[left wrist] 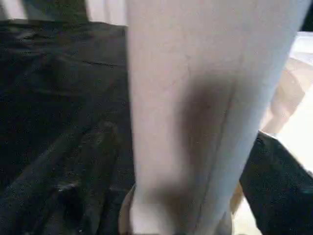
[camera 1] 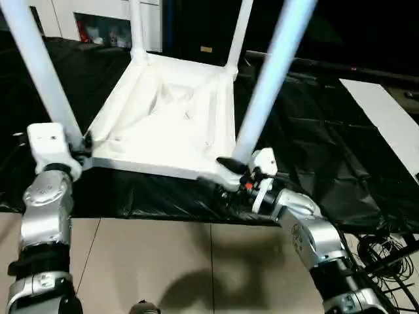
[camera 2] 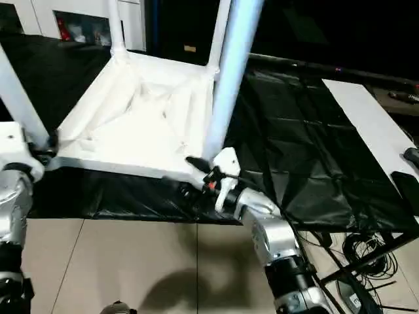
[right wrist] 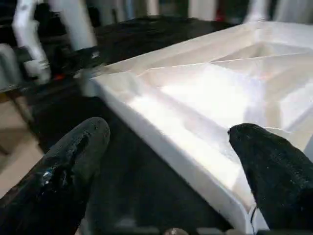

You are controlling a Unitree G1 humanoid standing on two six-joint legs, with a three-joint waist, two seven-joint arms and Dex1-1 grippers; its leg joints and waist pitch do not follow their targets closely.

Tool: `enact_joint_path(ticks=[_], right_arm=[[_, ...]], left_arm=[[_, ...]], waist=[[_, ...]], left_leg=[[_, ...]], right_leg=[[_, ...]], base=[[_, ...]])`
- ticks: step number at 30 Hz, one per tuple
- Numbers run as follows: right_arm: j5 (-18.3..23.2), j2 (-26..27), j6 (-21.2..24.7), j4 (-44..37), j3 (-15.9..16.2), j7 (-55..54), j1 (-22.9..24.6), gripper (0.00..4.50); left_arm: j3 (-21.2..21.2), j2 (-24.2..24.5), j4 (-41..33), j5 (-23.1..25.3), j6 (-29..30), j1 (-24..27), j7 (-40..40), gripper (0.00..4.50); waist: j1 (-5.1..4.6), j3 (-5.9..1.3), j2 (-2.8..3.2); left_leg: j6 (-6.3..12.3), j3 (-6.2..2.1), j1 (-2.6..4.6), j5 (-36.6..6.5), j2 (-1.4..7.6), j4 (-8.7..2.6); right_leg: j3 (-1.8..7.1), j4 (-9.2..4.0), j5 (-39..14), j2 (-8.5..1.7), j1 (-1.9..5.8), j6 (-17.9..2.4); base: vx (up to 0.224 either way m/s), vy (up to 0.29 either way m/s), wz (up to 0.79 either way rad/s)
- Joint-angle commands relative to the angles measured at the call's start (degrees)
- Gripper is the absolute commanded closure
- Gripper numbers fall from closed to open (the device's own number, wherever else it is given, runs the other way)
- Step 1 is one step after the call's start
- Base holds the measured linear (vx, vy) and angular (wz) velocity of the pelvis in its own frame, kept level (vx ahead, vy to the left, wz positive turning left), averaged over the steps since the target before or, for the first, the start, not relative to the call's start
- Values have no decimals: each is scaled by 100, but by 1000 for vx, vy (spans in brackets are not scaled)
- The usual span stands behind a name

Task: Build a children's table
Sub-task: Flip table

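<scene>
Black rubbery fingers point(right wrist: 63, 171) of the right gripper point(right wrist: 166, 176) stand wide apart, straddling the near edge of the tabletop point(camera 1: 167, 114) with nothing pinched between them; one finger lies over the rim, the other below it, close by the near right corner socket. In the head views the right gripper point(camera 1: 229, 171) sits at the foot of the near right leg point(camera 1: 272, 78). The left gripper point(camera 1: 82, 147) is at the near left corner, right against the near left leg point(left wrist: 195, 107); whether its jaws clasp that tube or merely stand around it I cannot tell.

The children's table lies upside down on a black sheet point(camera 1: 308, 131) covering the work surface, ribbed underside up, with all four legs seated in the corner sockets and pointing upward.

Judging by the look, it is thin moulded plastic: light, fairly stiff across the ribs, but smooth and glossy, so likely to slip under a loose pinch. The long legs would act as levers; pulling high on one could wrench its socket. The safer hold seems low down, on the rim or at a leg's base, one gripper per corner so the load stays level when it is lifted or turned.
</scene>
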Motion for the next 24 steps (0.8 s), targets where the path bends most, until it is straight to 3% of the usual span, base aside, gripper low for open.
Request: enact_joint_path(ticks=[1,4,6,7,8,9,10,11,12,13,15,16,18,19,21,22,24], right_arm=[[-21,-94,-122,45,-320,-234,-45,0],[47,-129,-78,-99,-317,-119,93,0],[62,-188,10,-321,-170,114,288,0],[67,-201,38,-383,-124,186,340,0],[108,-211,150,-539,-29,353,459,0],[108,-211,150,-539,-29,353,459,0],[124,-235,199,-600,22,442,502,0],[135,-286,258,-693,149,601,560,0],[140,-323,288,-745,236,703,592,0],[127,-347,302,-771,302,761,609,0],[111,-330,338,-742,358,803,577,0],[98,-308,346,-729,365,808,558,0],[87,-286,360,-715,378,816,541,0],[65,-262,392,-709,397,834,538,0],[37,-226,495,-690,432,833,538,0],[-88,-210,553,-579,486,704,528,0],[-151,-196,606,-503,511,612,528,0]], left_arm=[[-98,-53,-33,-114,25,-61,-151,90],[-138,-160,-190,-174,50,46,-125,120],[-149,-345,-492,-172,146,203,119,126],[-151,-401,-576,-199,153,249,140,132],[-161,-530,-788,-157,180,365,345,144],[-161,-530,-788,-157,180,365,345,156],[-162,-591,-872,-175,198,403,387,168],[-179,-683,-1026,-178,244,481,472,168],[-192,-740,-1123,-188,275,531,514,174],[-209,-799,-1214,-220,312,581,521,183],[-200,-906,-1313,-276,333,637,591,205],[-188,-949,-1345,-316,341,651,594,210],[-177,-972,-1363,-338,349,658,597,212],[-175,-1005,-1418,-363,398,678,623,222],[-157,-1141,-1588,-514,586,707,667,225],[-139,-1405,-1833,-827,836,734,658,227],[-135,-1588,-1986,-1076,1011,749,614,228]], waist=[[5,-344,234],[5,-349,215],[7,-348,143],[17,-355,157],[-10,-353,86],[11,-345,117],[-6,-339,71],[-2,-340,62],[8,-318,85],[-3,-312,42],[8,-307,42],[5,-296,9],[5,-292,27],[-2,-291,-31],[1,-300,-3],[-8,-304,-72],[3,-304,-71]], left_leg=[[-294,-27,193,-1029,212,-497],[-228,-25,182,-927,221,-489],[-134,-14,160,-817,228,-478],[-58,-14,153,-713,229,-463],[12,-7,138,-695,230,-467],[61,-6,138,-716,237,-465],[87,5,139,-753,234,-464],[105,14,150,-807,237,-463],[89,16,146,-903,271,-481],[93,34,148,-920,270,-476],[50,45,160,-1004,278,-483],[18,55,164,-1091,275,-494],[-53,41,158,-1184,280,-510],[-63,46,149,-1184,271,-507],[-80,39,149,-1082,273,-503],[-47,53,141,-892,273,-484],[-16,61,142,-756,270,-474]], right_leg=[[193,-325,607,-361,137,-1288],[190,-314,760,-358,158,-1313],[189,-314,868,-360,181,-1319],[189,-305,989,-366,186,-1326],[182,-313,970,-344,194,-1324],[185,-321,916,-365,189,-1320],[188,-337,812,-360,177,-1312],[191,-346,620,-359,170,-1307],[189,-360,452,-369,163,-1285],[195,-376,378,-359,148,-1256],[198,-387,135,-363,125,-1234],[202,-418,-71,-358,103,-1184],[203,-424,-259,-359,94,-1097],[204,-433,-330,-357,95,-1053],[206,-421,-263,-361,93,-1038],[200,-398,-29,-353,100,-1070],[196,-391,96,-355,99,-1124]], base=[[0,0,0],[0,0,0],[0,0,0],[0,0,0],[0,0,0],[0,0,0],[0,0,0],[0,0,0],[0,0,0],[0,0,0],[0,0,0],[0,0,0],[0,0,0],[0,0,0],[0,0,0],[0,0,0],[0,0,0]])
